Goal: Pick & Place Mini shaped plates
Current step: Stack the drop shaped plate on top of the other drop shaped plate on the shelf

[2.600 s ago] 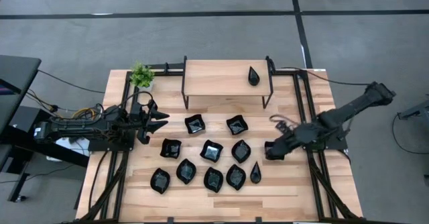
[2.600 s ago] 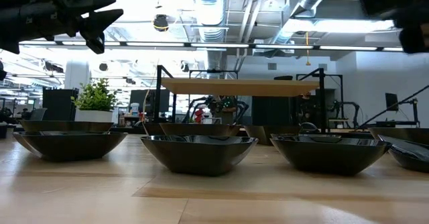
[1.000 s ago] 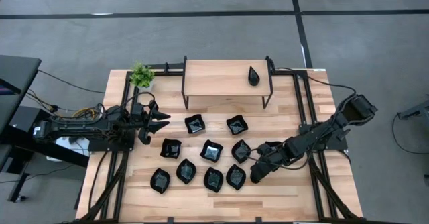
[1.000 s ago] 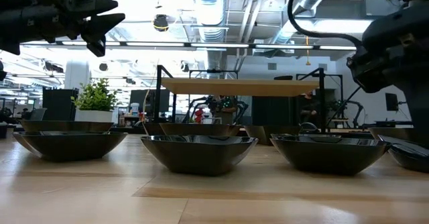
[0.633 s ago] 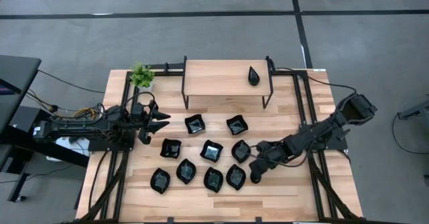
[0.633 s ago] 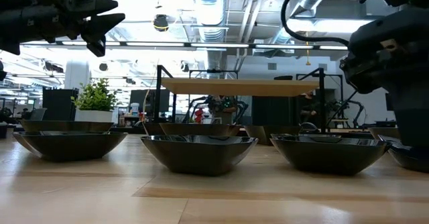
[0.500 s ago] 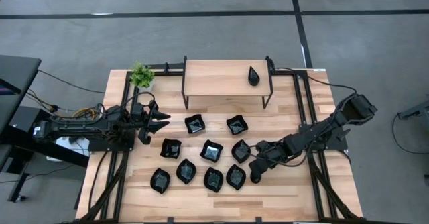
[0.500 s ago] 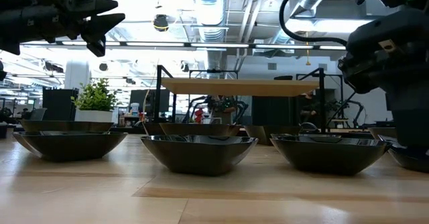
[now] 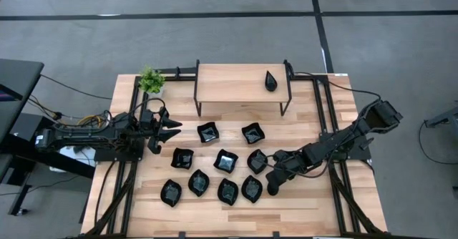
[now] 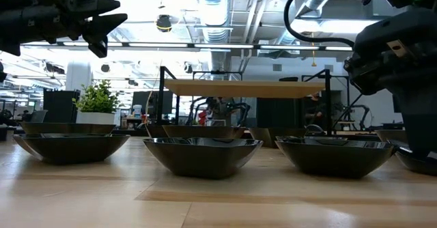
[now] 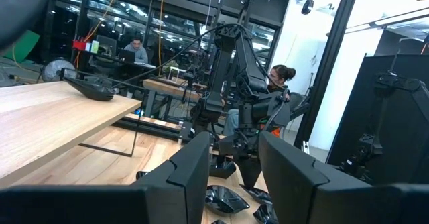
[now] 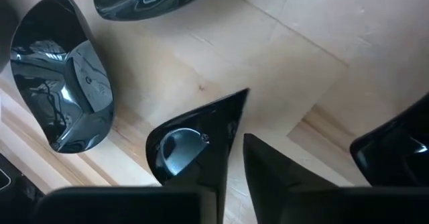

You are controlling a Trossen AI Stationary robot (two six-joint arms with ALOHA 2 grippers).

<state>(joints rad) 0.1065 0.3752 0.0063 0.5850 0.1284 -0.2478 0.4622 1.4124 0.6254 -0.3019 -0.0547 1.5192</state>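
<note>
The right gripper (image 9: 272,187) is down at the front right of the wooden table (image 9: 308,210), its fingers (image 12: 201,153) clenched on the rim of a small teardrop plate (image 12: 175,149). A leaf-shaped plate (image 12: 64,83) lies just beside it, and the other glossy black plates (image 9: 215,164) spread in rows behind. The arm hides most of the gripped plate from above. Farther back, another teardrop plate (image 9: 270,81) sits on the right end of a raised shelf (image 9: 236,83). The left gripper (image 9: 169,128) hangs released at the left edge
</note>
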